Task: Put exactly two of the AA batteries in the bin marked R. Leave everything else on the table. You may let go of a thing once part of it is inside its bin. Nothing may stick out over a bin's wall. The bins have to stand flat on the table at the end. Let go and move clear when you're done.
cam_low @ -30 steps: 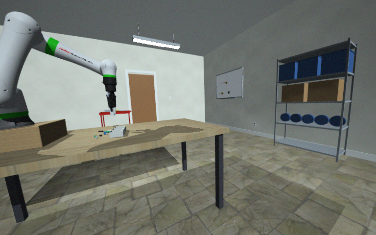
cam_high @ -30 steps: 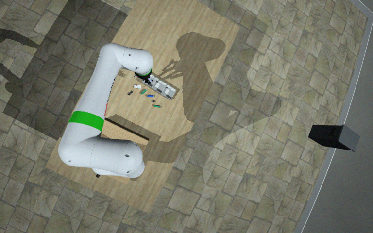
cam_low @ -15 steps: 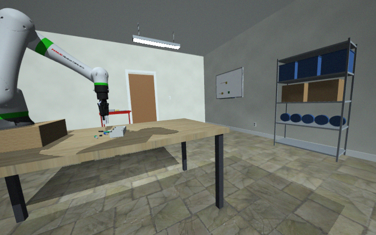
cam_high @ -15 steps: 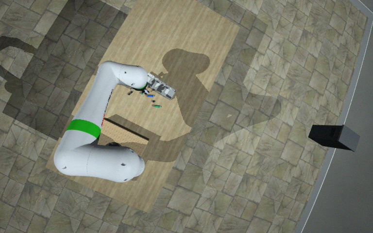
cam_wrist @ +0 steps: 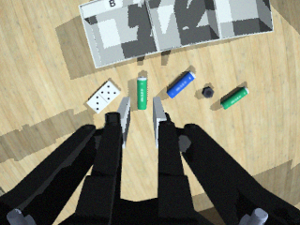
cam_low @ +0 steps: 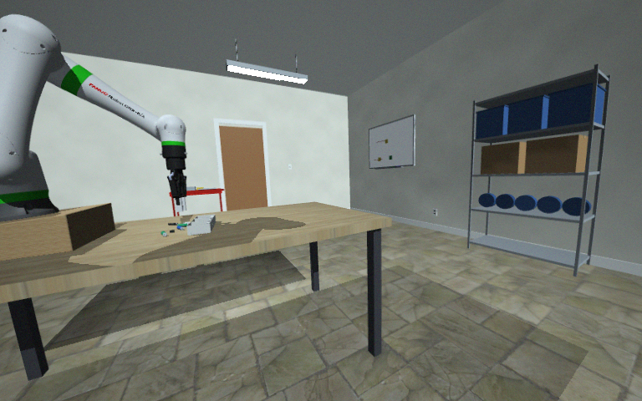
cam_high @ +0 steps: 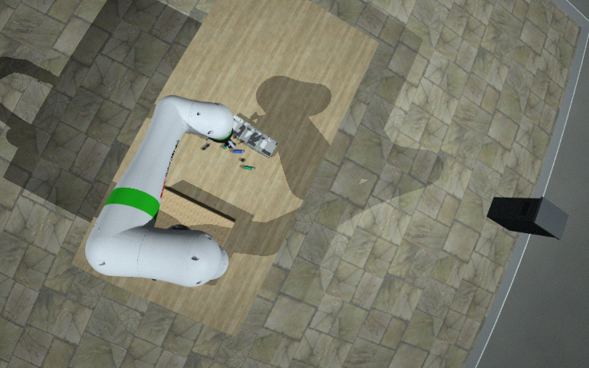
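Observation:
A grey row of three bins (cam_wrist: 176, 18) marked B, R and K lies on the wooden table; the R bin (cam_wrist: 182, 19) is the middle one and looks empty. In front of it lie a green battery (cam_wrist: 142, 93), a blue battery (cam_wrist: 180, 84) and a second green battery (cam_wrist: 234, 97). My gripper (cam_wrist: 141, 108) hangs above the table just short of the first green battery, fingers a little apart with nothing between them. In the side view the gripper (cam_low: 180, 204) stands well above the bins (cam_low: 201, 224). In the overhead view the bins (cam_high: 254, 138) lie beside my wrist.
A white domino (cam_wrist: 104, 97) lies left of the green battery. A small black round part (cam_wrist: 206, 92) lies between the blue and second green battery. Two small dark shadows fall on the bins' front wall. A wooden box (cam_low: 52, 231) holds the arm's base.

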Action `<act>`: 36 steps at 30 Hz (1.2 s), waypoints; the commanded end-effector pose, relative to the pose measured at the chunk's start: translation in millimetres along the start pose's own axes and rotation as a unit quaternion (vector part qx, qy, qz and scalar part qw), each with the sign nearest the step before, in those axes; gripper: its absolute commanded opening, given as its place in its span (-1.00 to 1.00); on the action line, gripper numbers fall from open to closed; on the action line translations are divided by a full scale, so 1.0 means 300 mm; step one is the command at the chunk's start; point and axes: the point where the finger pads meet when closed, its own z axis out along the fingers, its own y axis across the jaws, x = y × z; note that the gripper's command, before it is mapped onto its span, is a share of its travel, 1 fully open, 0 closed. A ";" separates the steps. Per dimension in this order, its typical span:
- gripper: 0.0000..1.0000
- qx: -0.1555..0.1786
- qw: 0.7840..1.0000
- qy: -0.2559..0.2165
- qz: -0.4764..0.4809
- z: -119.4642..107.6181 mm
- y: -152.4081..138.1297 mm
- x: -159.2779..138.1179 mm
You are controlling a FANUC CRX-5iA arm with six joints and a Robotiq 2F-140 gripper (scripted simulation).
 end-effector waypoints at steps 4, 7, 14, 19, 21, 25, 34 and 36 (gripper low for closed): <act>-0.65 0.000 1.000 0.000 0.000 -0.001 -0.001 0.003; -0.65 0.000 1.000 0.000 0.000 -0.001 -0.001 0.003; -0.65 0.000 1.000 0.000 0.000 -0.001 -0.001 0.004; -0.65 0.000 1.000 0.000 0.000 -0.001 -0.001 0.004; -0.65 0.000 1.000 0.000 0.000 -0.001 -0.001 0.004; -0.65 0.000 1.000 0.000 0.000 0.013 -0.001 0.004; -0.65 0.000 1.000 0.000 0.000 0.106 -0.001 0.004; -0.65 0.000 1.000 0.000 0.000 0.133 -0.001 0.004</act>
